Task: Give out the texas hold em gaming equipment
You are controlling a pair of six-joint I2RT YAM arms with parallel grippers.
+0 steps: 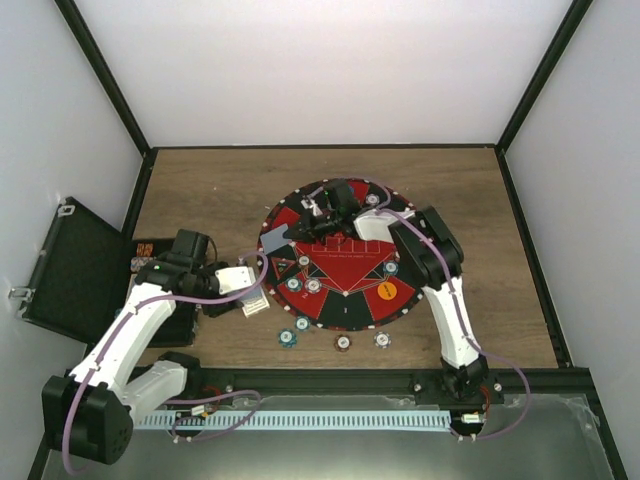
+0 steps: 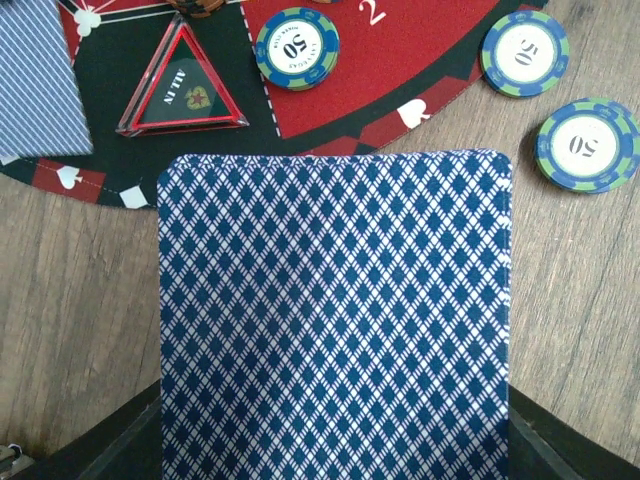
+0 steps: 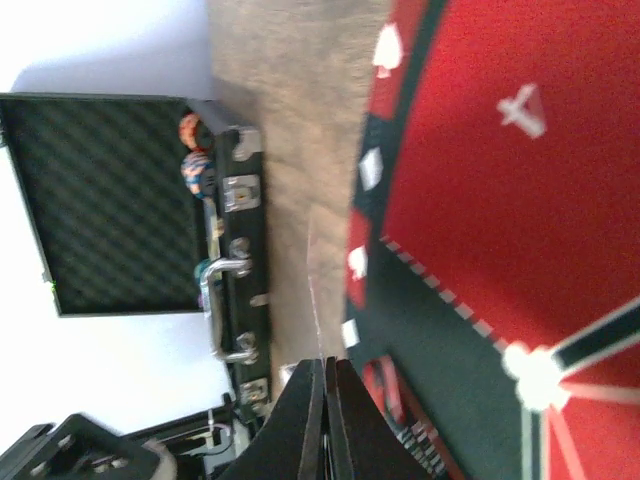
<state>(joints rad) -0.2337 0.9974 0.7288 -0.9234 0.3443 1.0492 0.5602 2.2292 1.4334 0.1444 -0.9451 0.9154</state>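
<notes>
Overhead view of a wooden table (image 1: 220, 190) with a round red and black mat (image 1: 345, 262) at its centre. The left end effector (image 1: 245, 290) sits just off the mat's left near rim and grips a deck of cards by its near end, blue patterned back up. The deck's long axis runs straight out from the fingers, rightward toward the mat. Its free end reaches the mat's rim, over bare wood.

Directly beyond that free end lie a triangular all-in marker (image 2: 180, 85) and chips (image 2: 297, 47), some on the mat and some on the wood to its near side.

The right end effector (image 1: 300, 228) is over the far left part of the mat. Its jaws are pressed nearly together, and a thin edge between them looks like a single card (image 1: 278, 234).

The left arm is the nearer one to the left near rim, and keeps holding the deck there while the right arm probably sets its card down. An open black case (image 1: 75, 265) lies at the far left.
</notes>
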